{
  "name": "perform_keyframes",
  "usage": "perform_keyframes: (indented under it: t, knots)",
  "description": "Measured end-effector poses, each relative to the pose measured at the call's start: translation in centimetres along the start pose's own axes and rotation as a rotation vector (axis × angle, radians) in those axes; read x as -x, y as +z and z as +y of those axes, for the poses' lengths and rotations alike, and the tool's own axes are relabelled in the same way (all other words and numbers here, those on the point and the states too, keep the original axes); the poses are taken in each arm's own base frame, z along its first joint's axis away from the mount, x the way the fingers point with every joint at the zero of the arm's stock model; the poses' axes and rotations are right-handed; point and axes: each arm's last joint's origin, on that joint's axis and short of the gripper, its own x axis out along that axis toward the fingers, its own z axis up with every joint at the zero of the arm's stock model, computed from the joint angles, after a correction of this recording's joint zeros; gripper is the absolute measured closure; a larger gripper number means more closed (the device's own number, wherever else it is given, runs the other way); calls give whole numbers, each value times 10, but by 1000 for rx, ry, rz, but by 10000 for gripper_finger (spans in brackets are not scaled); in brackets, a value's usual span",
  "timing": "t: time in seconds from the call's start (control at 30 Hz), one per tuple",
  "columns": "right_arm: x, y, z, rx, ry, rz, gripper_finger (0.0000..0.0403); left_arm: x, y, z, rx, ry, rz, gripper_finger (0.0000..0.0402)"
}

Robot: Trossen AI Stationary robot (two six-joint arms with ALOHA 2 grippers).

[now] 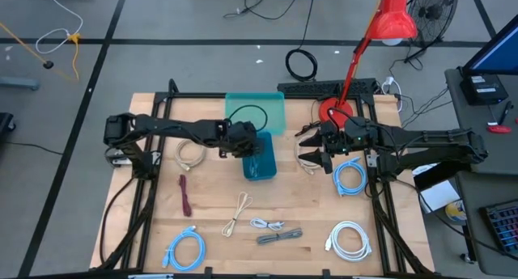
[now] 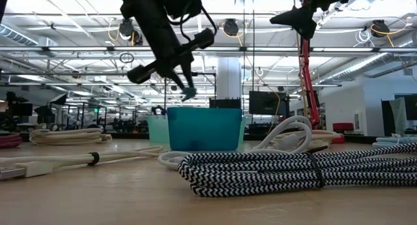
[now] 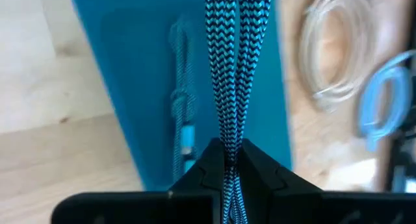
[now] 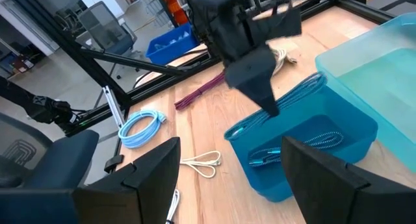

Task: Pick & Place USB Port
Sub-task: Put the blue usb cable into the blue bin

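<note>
— Fingers of the left hand are pinched on a blue-and-black braided cable, right over the blue bin, yes?

— Yes. The cable is held folded in that hand above the blue bin, and another braided cable lies on the bin floor. In the right wrist view the held cable shows above the bin's rim.

— And the other arm?

— The right hand hovers beside the blue bin, on the side away from the left arm, fingers spread wide with nothing between them.

— What else lies around the bin?

— A paler teal bin touches it on the far side. Near the bin, toward the desk's front edge, lie a cream cable and a grey braided cable. A maroon cable sits farther off on the left arm's side, and a light blue coil beyond the right hand.
</note>
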Motion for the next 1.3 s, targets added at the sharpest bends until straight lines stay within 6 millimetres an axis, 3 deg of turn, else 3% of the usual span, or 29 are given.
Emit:
perform_keyframes:
  t: [0.43, 1.3]
  knots:
    - [1, 0, 0, 0, 4, 0, 149, -31, -11, 3, 1, 48, 80, 381]
    - [1, 0, 0, 5, 7, 0, 149, -33, 13, 10, -1, 73, 45, 379]
